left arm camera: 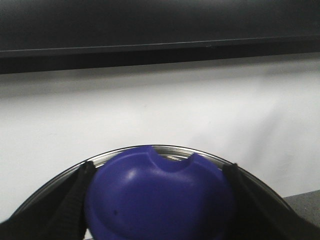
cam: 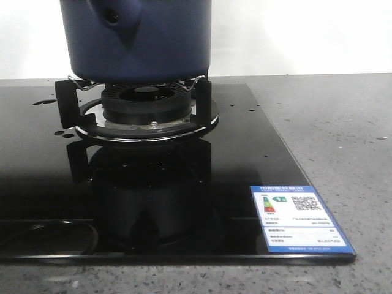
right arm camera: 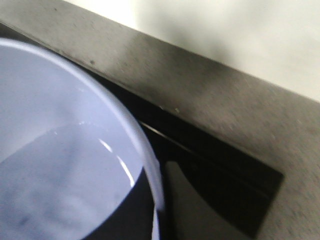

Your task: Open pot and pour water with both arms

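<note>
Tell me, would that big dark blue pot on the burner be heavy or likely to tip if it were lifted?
Probably heavy: it is a big pot. Any liquid inside would likely slosh and shift if tilted. It looks rigid, and its wide base rests on the burner's pot stand, so a light push seems unlikely to tip it.

Left pincer (left arm camera: 160,200) fingers (left arm camera: 70,205) spread apart; right pincer closed on the rim of a pale bowl
</note>
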